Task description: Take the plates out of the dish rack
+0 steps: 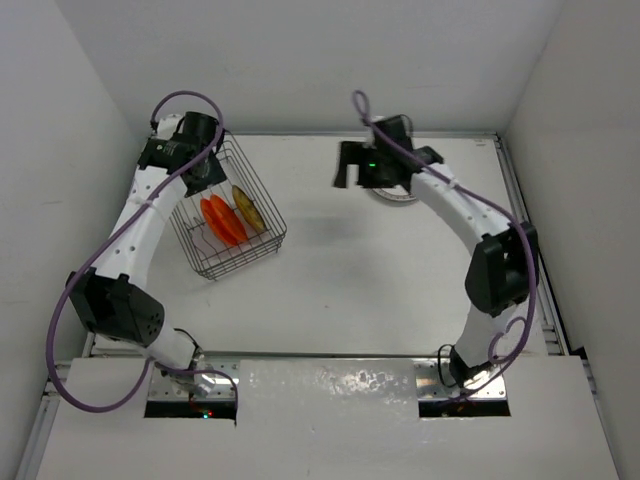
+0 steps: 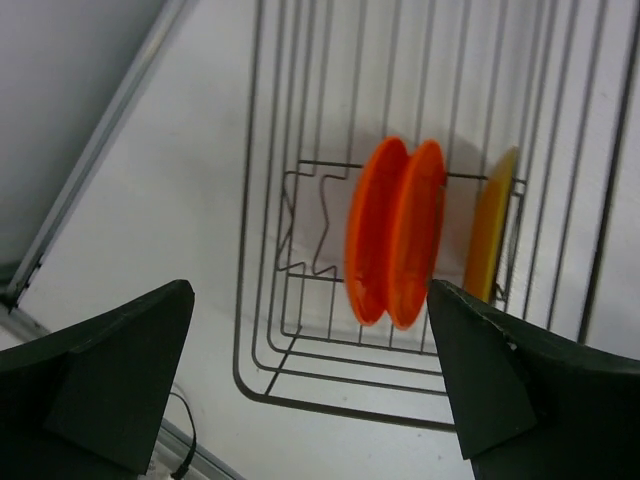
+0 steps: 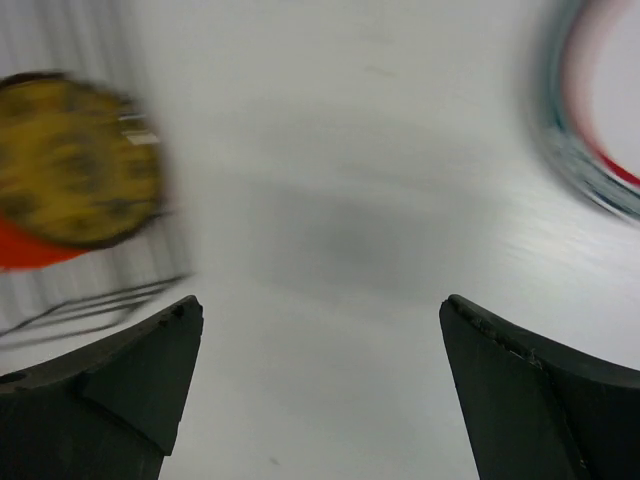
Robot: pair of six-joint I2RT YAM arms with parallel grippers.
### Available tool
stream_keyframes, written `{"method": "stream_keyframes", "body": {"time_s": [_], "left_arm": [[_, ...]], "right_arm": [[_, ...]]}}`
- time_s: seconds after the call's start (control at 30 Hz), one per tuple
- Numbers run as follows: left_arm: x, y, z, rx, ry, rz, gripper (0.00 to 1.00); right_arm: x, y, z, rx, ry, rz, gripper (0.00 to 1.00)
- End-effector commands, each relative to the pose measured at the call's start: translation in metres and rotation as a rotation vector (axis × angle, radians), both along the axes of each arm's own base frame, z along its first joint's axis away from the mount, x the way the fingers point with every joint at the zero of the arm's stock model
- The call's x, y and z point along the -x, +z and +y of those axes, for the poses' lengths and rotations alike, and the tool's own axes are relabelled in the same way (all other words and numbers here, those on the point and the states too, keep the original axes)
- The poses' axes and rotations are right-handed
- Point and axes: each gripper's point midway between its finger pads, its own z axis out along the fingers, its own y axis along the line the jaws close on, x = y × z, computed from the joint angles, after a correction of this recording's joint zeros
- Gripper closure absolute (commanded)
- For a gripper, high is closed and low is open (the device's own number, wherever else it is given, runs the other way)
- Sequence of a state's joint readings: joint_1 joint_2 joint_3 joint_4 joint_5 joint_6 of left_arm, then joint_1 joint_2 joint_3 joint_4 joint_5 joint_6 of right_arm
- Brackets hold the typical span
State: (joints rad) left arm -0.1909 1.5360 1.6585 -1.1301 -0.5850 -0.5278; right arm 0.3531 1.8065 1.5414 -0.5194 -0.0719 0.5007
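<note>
While spread empty, left hand [image 2: 310, 300] above orange plates [image 2: 395, 235] in dish rack [image 1: 230, 255], right hand [image 3: 320, 305] likewise, near teal-rimmed plate [image 3: 565, 130].

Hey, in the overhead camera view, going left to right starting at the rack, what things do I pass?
Orange-red plates → yellow plate, all standing in the dish rack → right tool → teal-rimmed plate on the table.

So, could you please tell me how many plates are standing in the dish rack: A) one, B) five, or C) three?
C: two orange-red plates and one yellow plate stand on edge in the dish rack; no others show there.
</note>
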Motion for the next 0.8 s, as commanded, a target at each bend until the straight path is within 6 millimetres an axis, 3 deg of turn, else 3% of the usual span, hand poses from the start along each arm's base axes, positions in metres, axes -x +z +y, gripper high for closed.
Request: {"method": "stream_keyframes", "body": {"time_s": [0.0, 0.07, 0.1, 0.23, 0.3, 0.33, 0.47, 0.6, 0.77], "left_arm": [[0.029, 0.024, 0.027, -0.029, 0.236, -0.125, 0.0], [0.042, 0.022, 0.037, -0.056, 0.3, -0.118, 0.0], [0.048, 0.022, 0.041, -0.063, 0.323, -0.121, 0.0], [0.067, 0.015, 0.052, -0.095, 0.385, -0.116, 0.0], [0.078, 0.009, 0.055, -0.097, 0.395, -0.114, 0.0], [0.08, 0.007, 0.056, -0.101, 0.383, -0.106, 0.0], [0.086, -0.006, 0.052, -0.069, 0.336, -0.11, 0.0], [0.087, 0.0, 0.046, -0.021, 0.266, -0.162, 0.0], [0.083, -0.002, 0.037, 0.003, 0.185, -0.16, 0.0]], "right_arm": [[0.023, 0.07, 0.123, -0.022, 0.357, -0.229, 0.03], [0.039, 0.07, 0.164, -0.016, 0.442, -0.244, 0.05], [0.036, 0.064, 0.181, -0.014, 0.472, -0.25, 0.07], [0.044, 0.047, 0.236, -0.017, 0.575, -0.269, 0.15], [0.048, 0.049, 0.259, -0.025, 0.603, -0.299, 0.18], [0.045, 0.033, 0.265, -0.002, 0.598, -0.289, 0.19], [0.033, 0.02, 0.278, 0.016, 0.563, -0.336, 0.23], [0.021, 0.003, 0.279, 0.052, 0.535, -0.36, 0.29], [0.017, -0.021, 0.297, 0.025, 0.564, -0.34, 0.38]]}}
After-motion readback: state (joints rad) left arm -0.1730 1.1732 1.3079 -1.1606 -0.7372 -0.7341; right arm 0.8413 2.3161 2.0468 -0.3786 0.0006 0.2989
